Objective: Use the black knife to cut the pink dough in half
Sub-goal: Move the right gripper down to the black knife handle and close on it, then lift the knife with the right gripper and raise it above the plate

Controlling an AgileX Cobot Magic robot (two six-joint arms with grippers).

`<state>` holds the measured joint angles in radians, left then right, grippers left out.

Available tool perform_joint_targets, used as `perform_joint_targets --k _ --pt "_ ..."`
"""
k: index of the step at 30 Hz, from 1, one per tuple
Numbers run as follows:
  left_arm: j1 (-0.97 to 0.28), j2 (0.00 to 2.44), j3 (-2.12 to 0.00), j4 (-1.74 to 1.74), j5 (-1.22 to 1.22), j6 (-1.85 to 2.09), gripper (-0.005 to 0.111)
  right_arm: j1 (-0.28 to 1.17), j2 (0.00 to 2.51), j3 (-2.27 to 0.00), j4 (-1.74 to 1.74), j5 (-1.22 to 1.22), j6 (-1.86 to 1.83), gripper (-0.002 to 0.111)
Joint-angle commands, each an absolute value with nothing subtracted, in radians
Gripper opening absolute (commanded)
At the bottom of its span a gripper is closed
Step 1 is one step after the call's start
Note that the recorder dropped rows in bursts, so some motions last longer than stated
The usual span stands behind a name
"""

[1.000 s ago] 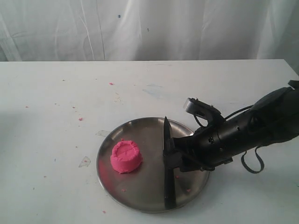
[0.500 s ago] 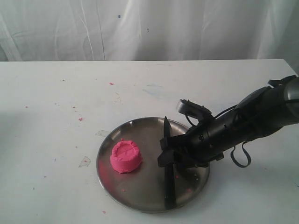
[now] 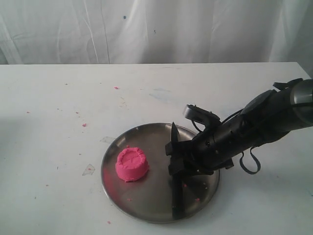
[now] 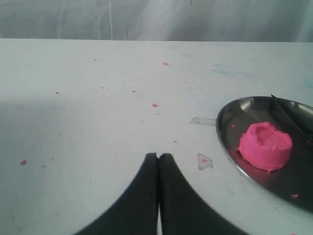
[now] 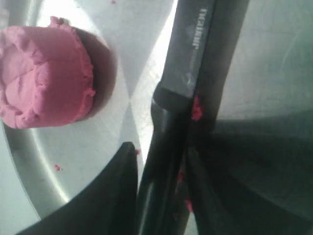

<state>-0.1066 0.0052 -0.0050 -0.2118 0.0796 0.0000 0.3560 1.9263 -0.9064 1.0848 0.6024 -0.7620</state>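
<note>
pink crumbs (image 5: 196, 108) beside black knife (image 5: 188, 63)

Plate near the front of the surface, right of centre.
On the surface (image 3: 58, 98) sits the plate (image 3: 146, 208). The dough (image 3: 131, 165) lies in its left half, the knife (image 3: 177, 196) in its right half, running front to back, apart from the dough. The right tool (image 3: 173, 161) straddles the knife from the right; the left tool (image 4: 158, 164) hovers left of the plate.
</note>
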Motion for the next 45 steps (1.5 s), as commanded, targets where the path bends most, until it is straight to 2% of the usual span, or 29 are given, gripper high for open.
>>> perform_joint_targets --k 1,5,11,27,35,45 --pt "-0.111 0.0 0.0 -0.215 0.081 0.0 0.0 0.361 1.974 -0.889 1.006 0.524 -0.748 0.021" --pt "-0.111 0.0 0.0 -0.215 0.081 0.0 0.0 0.361 1.974 -0.889 1.006 0.523 -0.739 0.012" --pt "-0.111 0.0 0.0 -0.215 0.081 0.0 0.0 0.359 1.904 -0.894 0.959 0.512 -0.737 0.012" --pt "-0.111 0.0 0.0 -0.215 0.081 0.0 0.0 0.361 1.734 -0.97 0.36 0.691 -0.404 0.012" --pt "-0.111 0.0 0.0 -0.215 0.081 0.0 0.0 0.361 1.725 -0.97 0.342 0.792 -0.378 0.012" --pt "-0.111 0.0 0.0 -0.215 0.081 0.0 0.0 0.389 1.744 -0.97 0.347 0.786 -0.395 0.012"
